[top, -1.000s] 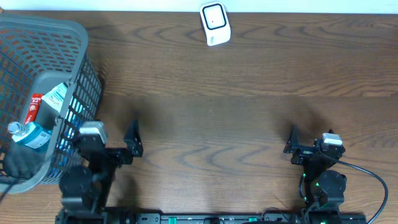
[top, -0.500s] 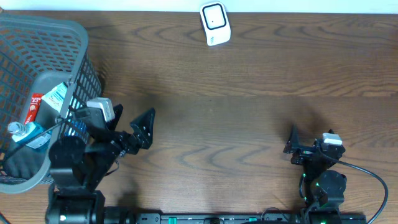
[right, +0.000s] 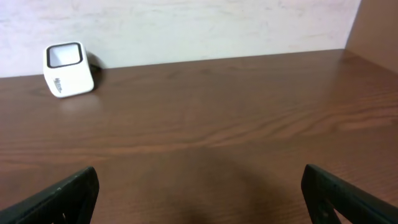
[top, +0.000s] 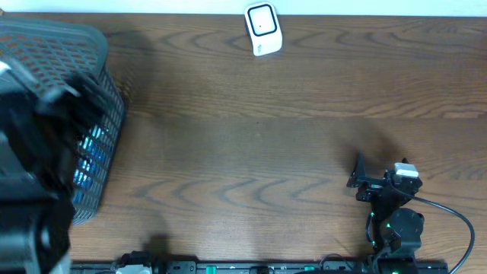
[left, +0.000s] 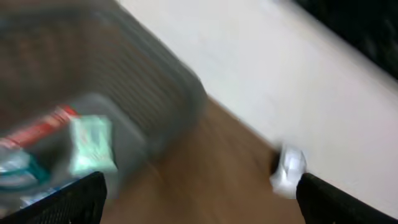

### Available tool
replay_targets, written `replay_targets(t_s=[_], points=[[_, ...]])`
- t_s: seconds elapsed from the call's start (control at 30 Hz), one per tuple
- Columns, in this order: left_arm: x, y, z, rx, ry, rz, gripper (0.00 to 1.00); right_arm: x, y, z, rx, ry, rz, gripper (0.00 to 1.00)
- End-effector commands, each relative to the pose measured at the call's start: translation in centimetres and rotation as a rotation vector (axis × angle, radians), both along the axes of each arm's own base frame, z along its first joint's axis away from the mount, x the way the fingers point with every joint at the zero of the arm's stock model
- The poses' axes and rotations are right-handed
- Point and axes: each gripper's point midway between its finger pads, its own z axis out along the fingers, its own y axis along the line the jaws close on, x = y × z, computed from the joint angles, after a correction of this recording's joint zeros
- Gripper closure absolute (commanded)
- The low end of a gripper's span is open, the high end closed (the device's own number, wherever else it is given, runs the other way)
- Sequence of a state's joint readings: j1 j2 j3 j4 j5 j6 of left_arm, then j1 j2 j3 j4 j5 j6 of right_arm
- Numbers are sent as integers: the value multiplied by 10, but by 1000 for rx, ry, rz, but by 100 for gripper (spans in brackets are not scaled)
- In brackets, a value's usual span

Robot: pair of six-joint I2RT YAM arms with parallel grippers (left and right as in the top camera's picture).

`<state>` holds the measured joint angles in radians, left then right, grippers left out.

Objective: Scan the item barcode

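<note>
While my left gripper [left: 200, 193] hangs spread over the basket [top: 97, 44] at nine o'clock, my right gripper [right: 200, 186] sits spread too, facing the scanner [top: 263, 29] at twelve.

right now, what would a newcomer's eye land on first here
The left arm, a big dark blur, looms over the grey basket on the left. A small white scanner stands alone at the far side, and the right gripper sits open at the front right.
</note>
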<state>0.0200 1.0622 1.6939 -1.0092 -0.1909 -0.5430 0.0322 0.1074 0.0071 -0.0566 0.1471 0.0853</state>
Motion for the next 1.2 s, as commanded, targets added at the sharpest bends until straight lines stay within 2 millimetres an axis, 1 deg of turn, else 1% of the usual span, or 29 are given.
replay_targets(t_s=[0.0,0.07,0.17,0.23,0.3,0.37,0.4,0.5,0.57,0.67,0.73,0.93,1.17], points=[[6,41,27,74,-39,227,2,0,1,-1,-13,4,6,1],[13,42,22,110,-4,209,2,0,1,-1,-13,4,6,1],[23,45,9,143,63,209,2,0,1,-1,-13,4,6,1],[22,61,6,168,80,310,2,0,1,-1,-13,4,6,1],[14,86,1,126,69,490,2,0,1,-1,-13,4,6,1],[10,105,-9,65,68,603,2,0,1,-1,-13,4,6,1],[9,119,-21,3,78,670,2,0,1,-1,-13,4,6,1],[1,145,-56,-172,123,815,2,0,1,-1,-13,4,6,1],[-8,160,-82,-297,164,919,2,0,1,-1,-13,4,6,1],[-16,178,-119,-453,246,1024,2,0,1,-1,-13,4,6,1],[-18,188,-135,-509,284,1060,2,0,1,-1,-13,4,6,1],[-17,208,-174,-592,374,1139,2,0,1,-1,-13,4,6,1],[6,203,-224,-776,498,1085,2,0,1,-1,-13,4,6,1]])
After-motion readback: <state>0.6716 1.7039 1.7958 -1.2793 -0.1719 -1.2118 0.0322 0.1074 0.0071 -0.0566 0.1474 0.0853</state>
